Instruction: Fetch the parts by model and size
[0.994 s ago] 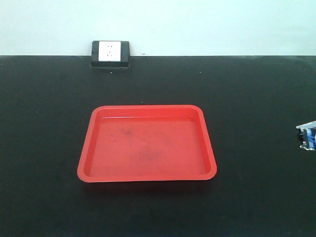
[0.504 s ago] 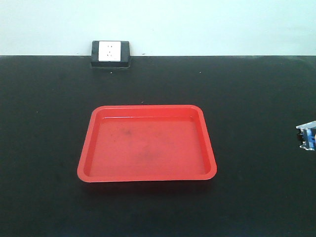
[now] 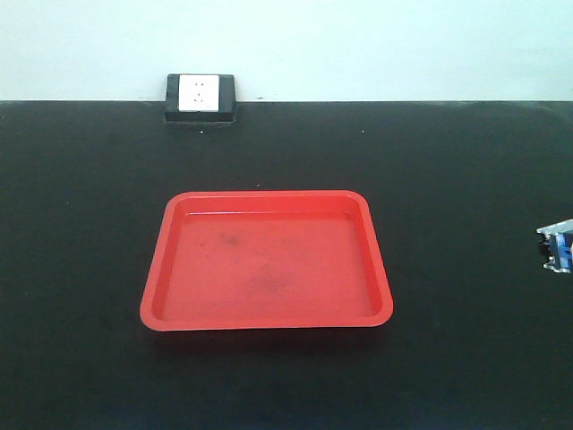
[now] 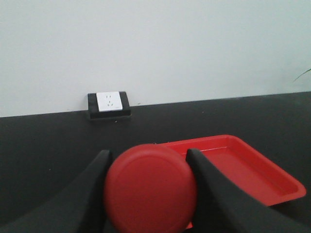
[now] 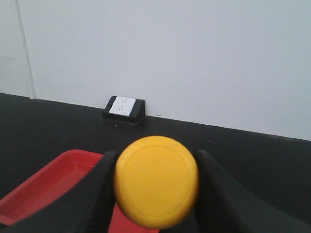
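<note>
Left hand is clamped on the red-capped button, whose cap fills the gap between the dark fingers and hides its base; right hand grips the yellow-capped button likewise. Ahead of both lies the red tray on the black tabletop, partly blocked by the caps in the wrist views. Beyond it a white socket block sits against the wall, and a small blue-and-white item shows at the front view's right edge.
</note>
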Robot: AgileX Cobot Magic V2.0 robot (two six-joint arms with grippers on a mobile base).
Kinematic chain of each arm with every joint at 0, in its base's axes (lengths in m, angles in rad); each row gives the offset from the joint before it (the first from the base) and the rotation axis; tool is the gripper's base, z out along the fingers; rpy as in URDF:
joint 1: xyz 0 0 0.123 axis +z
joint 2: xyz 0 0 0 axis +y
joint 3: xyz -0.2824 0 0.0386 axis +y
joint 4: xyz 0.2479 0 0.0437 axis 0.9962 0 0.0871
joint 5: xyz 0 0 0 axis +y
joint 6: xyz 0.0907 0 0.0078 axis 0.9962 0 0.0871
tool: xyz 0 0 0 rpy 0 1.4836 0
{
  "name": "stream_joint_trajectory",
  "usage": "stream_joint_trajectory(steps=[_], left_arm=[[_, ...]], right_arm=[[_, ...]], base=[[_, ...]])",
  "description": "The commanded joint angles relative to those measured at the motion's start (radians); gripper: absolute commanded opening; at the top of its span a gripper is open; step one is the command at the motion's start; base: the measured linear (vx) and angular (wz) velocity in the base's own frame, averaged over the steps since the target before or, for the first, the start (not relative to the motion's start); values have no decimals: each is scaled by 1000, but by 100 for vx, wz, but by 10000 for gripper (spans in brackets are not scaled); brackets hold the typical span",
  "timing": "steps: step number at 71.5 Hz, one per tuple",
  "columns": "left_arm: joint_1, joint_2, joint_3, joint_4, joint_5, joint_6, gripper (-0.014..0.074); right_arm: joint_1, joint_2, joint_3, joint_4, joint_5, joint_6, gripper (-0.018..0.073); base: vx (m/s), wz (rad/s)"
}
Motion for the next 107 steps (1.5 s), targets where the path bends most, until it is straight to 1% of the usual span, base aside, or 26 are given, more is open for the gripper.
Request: stream_joint_trajectory(steps=[1,7,11,21,29,35,42,52,55,63,68,76,83,96,103,107], left_arm=[[-6,139,-74,-1,-90,-10,-7],[-6,288,-150,-50,-92,-10,-7],[-6,388,-196,-64,-85,-1,-7],[-6,619,-295,-74,-68,76,-5],[-6,778,-366,-97,-68,91,-3],[-6,888,-429,-127,-41,97,0],[-6,1025,-512,-167,23,122,2],[-6,1194,-632,-235,96,233,2],[-6,1242,-665,-266,110,264,3],[-6,1355,-740,-340,118,326,3],[-8,1418,-783,-369,118,363,4],[-24,1499,-844,-366,115,390,6],[-47,1577,-897,-341,108,402,10],[-86,1704,-974,-294,112,406,19],[-96,1752,-998,-263,106,406,24],[-96,1776,-1004,-263,103,406,29]], right_arm=[[-5,16,-31,-11,-83,-4,-2],[-5,16,-31,-11,-83,-4,-2],[-5,16,-31,-11,-83,-4,-2],[-5,16,-31,-11,-83,-4,-2],[-5,16,-31,-11,-82,-4,-2],[-5,16,-31,-11,-82,-4,-2],[-5,16,-31,-11,-82,-4,-2],[-5,16,-31,-11,-82,-4,-2],[-5,16,-31,-11,-82,-4,-2],[-5,16,-31,-11,-82,-4,-2],[-5,16,-31,-11,-82,-4,-2],[-5,16,-31,-11,-83,-4,-2],[-5,16,-31,-11,-83,-4,-2],[-5,16,-31,-11,-83,-4,-2],[-5,16,-31,-11,-83,-4,-2],[-5,16,-31,-11,-83,-4,-2]], base=[[0,0],[0,0],[0,0],[0,0],[0,0],[0,0],[0,0],[0,0],[0,0],[0,0],[0,0],[0,0],[0,0],[0,0],[0,0],[0,0]])
